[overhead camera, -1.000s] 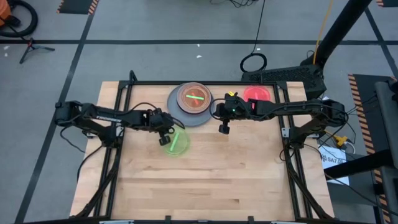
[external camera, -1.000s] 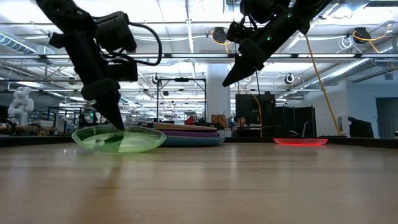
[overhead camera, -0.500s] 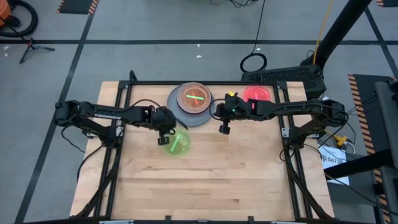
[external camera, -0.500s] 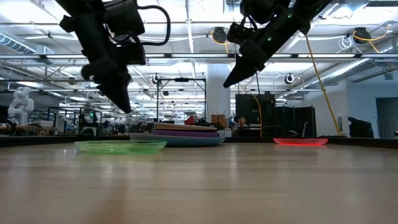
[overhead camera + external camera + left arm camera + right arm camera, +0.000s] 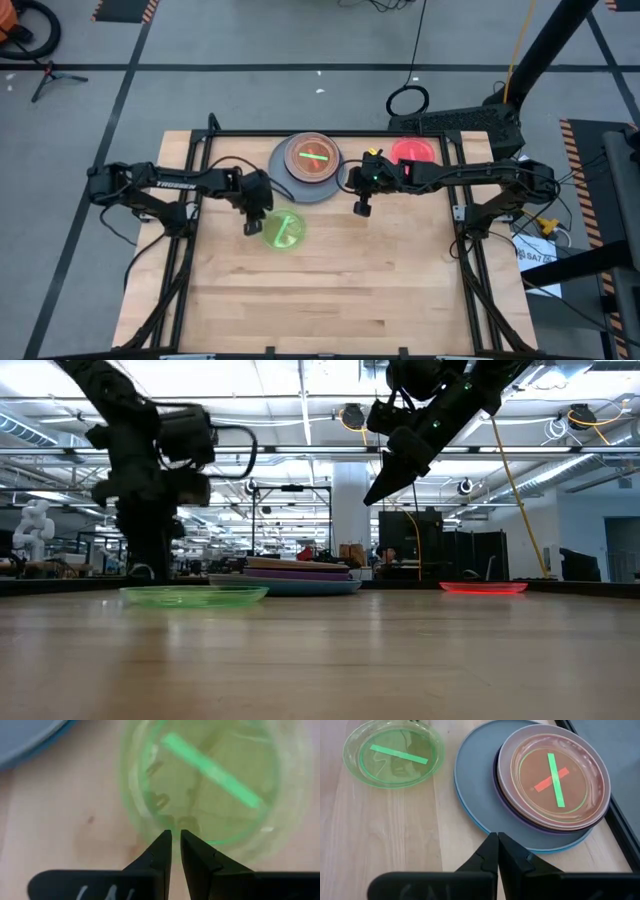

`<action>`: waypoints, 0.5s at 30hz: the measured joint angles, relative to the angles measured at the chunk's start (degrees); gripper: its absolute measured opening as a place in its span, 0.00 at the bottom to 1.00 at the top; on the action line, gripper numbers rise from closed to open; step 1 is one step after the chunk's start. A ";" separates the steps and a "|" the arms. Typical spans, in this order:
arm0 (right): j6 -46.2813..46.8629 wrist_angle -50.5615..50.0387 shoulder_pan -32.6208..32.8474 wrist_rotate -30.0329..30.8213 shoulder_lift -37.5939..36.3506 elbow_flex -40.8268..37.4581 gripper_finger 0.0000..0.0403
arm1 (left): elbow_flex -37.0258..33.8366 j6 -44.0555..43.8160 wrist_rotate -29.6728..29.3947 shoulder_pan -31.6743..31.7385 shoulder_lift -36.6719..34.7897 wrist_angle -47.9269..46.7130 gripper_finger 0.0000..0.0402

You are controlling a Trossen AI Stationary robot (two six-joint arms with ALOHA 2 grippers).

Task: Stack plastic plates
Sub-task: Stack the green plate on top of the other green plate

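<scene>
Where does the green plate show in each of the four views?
High: green plate, left of centre, by the left gripper.
Low: at left, flat on the table.
Left wrist: fills the middle.
Right wrist: top left.
Shared landmark: the plate stack beside it.

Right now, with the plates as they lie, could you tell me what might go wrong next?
The green plate lies flat on the wood; the left end effector, shut at its rim, may push it rather than grip it. The stack sits off-centre on the grey plate, so another plate could land crooked.
</scene>
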 joint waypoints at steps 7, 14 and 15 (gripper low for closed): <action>0.57 0.03 0.00 -0.07 0.00 0.00 0.00 | -0.80 -5.75 -2.42 1.98 -0.17 1.78 0.11; 0.48 0.05 0.00 -0.07 0.00 0.00 0.00 | -0.80 -6.40 -4.19 1.98 -0.17 2.03 0.11; 0.46 0.04 0.00 -0.07 0.00 0.00 0.00 | -0.80 -6.92 -4.96 1.98 -0.17 2.01 0.11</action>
